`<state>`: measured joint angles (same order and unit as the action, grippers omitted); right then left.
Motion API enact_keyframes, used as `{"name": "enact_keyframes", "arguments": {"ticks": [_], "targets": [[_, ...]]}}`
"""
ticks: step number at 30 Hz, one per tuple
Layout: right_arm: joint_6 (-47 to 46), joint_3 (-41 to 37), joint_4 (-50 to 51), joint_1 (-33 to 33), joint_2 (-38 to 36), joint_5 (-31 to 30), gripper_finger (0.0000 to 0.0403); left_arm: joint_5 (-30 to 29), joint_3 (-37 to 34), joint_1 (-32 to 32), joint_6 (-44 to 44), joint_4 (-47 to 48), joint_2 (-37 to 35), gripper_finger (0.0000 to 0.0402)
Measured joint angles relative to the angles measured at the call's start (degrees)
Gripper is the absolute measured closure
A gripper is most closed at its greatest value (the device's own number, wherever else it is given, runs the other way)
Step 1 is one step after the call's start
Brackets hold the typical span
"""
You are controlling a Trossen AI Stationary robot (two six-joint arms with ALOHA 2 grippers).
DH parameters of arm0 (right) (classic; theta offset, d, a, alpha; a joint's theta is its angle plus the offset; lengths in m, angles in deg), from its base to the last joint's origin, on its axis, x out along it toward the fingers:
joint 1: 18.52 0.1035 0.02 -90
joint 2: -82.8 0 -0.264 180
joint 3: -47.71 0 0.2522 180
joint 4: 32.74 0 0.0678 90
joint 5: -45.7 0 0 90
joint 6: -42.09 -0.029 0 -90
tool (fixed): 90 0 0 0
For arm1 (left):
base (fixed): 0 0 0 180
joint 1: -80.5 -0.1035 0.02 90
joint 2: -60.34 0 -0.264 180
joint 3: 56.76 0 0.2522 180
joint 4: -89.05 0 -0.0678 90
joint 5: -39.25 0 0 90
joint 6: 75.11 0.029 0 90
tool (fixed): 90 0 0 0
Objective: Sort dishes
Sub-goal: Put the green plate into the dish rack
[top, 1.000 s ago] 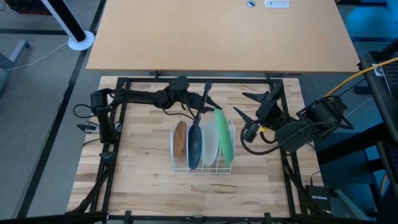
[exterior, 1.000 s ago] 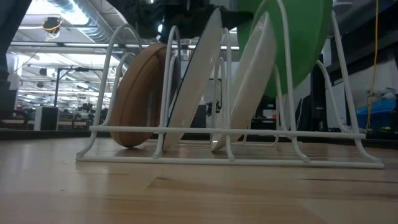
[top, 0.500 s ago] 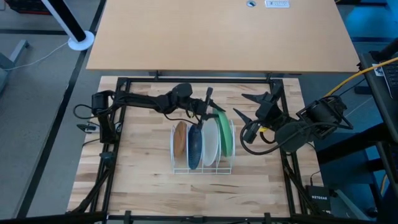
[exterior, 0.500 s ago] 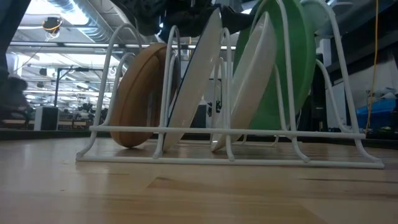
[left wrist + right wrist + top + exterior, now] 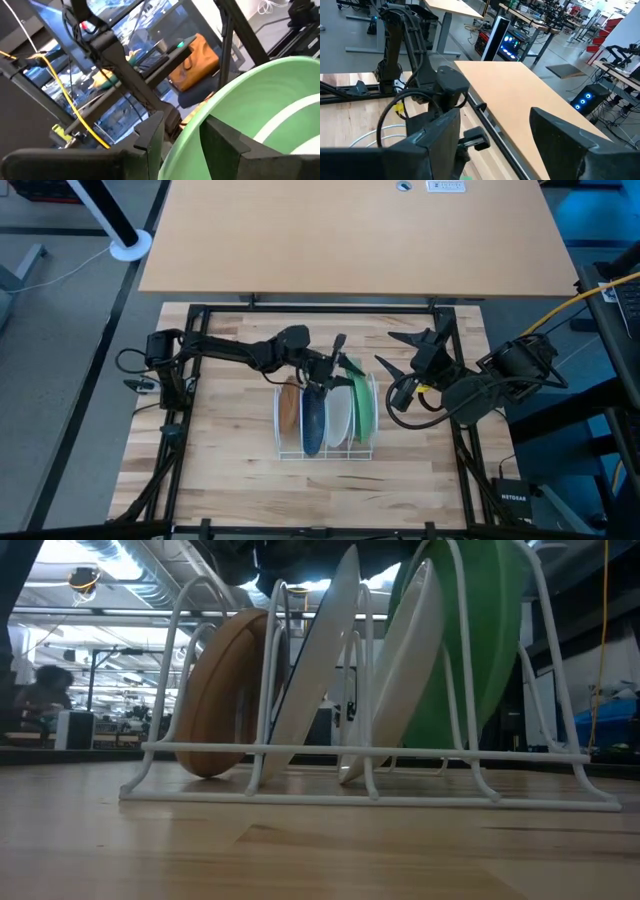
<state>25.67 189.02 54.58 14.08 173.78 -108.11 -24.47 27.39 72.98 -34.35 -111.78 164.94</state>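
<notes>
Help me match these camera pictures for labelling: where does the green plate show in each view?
High view: green plate stands on edge in the white wire rack, rightmost slot.
Low view: it stands at the right, behind the rack's wires.
Left wrist view: it fills the lower right, past the left end effector.
Right wrist view: not identifiable.
Shared landmark: the white wire rack, in high and low views.

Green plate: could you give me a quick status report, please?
Green plate seated in white wire rack's end slot. Left end effector open astride its rim. Right end effector open, waiting beside rack. Nothing in the way.
</notes>
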Motion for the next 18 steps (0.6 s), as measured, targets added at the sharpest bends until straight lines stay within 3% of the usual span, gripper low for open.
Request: {"name": "enact_keyframes", "arguments": {"ticks": [18], "targets": [[0.0,0.0,0.1,0.0,0.0,0.0,0.0158,0.2,-0.1,3.0,2.6,-2.6,-0.2,0.0288]]}}
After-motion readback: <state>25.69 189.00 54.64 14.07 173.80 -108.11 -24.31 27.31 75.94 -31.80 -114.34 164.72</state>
